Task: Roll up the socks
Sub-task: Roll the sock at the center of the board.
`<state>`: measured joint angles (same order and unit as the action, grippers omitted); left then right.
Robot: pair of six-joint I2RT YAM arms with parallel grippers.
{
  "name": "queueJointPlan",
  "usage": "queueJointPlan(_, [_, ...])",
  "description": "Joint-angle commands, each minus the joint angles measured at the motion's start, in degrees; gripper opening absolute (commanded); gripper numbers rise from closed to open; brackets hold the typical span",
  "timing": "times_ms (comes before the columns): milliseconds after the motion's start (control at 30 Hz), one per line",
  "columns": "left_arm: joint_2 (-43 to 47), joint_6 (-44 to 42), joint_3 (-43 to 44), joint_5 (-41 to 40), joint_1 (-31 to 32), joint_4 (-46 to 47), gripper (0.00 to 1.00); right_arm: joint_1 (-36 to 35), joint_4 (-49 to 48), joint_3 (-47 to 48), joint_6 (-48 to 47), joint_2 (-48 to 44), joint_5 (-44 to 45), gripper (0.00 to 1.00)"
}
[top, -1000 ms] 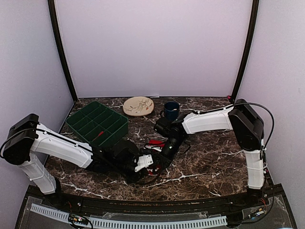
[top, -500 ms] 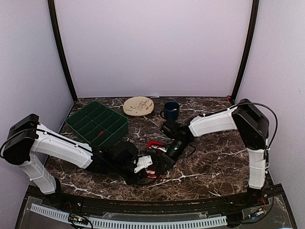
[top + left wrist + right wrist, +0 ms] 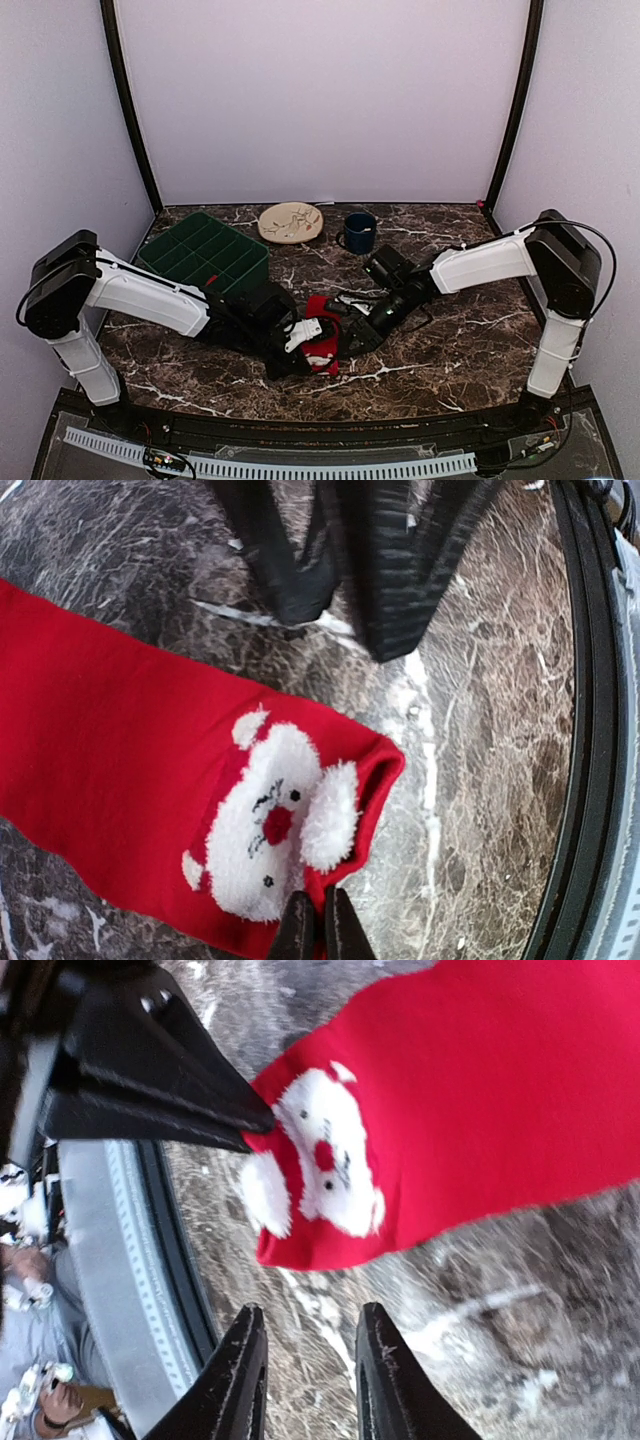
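A red sock [image 3: 110,740] of the socks lies flat on the marble table, with a white fluffy face [image 3: 268,825] near its cuff. Whether a second one lies under it I cannot tell. My left gripper [image 3: 311,927] is shut on the cuff's edge; the right wrist view shows its black fingers [image 3: 170,1090] pinching the sock's [image 3: 480,1100] corner. My right gripper [image 3: 311,1312] stands open just off the cuff, with only table between its fingers. From above, the sock [image 3: 322,350] sits between the left gripper [image 3: 306,348] and the right gripper [image 3: 350,335].
A green compartment tray [image 3: 205,258] stands at the back left. A patterned plate [image 3: 290,221] and a dark blue mug [image 3: 360,230] are at the back centre. The table's black front rail [image 3: 590,730] runs close to the sock's cuff.
My right gripper has opened and drawn back to the right, off the sock. The sock now lies more spread out and visible. The left gripper stays shut on the cuff.
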<state>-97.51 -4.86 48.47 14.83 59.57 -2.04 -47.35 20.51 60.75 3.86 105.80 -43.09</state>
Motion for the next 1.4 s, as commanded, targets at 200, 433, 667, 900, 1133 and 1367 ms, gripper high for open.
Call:
queueJointPlan(200, [-4.5,0.94,7.56,16.16,-5.74,-10.84,0.0,-0.34,-14.85,-12.8,5.11,-13.54,13.42,0.29])
queueJointPlan(433, [-9.37,0.81,11.41,26.25,-8.89,-17.53,0.0,-5.96,-17.38,-17.95,3.15,-20.16,26.12,0.29])
queueJointPlan(667, [-11.33,1.02,13.59,30.26,-12.28,-21.12,0.0,-15.52,-16.16,-18.22,-1.08,-22.34,39.84,0.29])
queueJointPlan(900, [-14.88,0.02,17.97,34.56,-14.89,-26.12,0.0,-22.92,-13.54,-14.21,-5.85,-19.26,47.14,0.3])
queueJointPlan(1133, [-17.27,-1.88,19.66,37.26,-14.99,-30.08,0.0,-29.05,-13.11,-9.92,-10.49,-13.6,54.71,0.34])
queueJointPlan(1367, [-19.09,-2.08,21.45,39.93,-14.99,-31.82,0.0,-31.07,-12.42,-6.97,-14.9,-8.61,60.55,0.37])
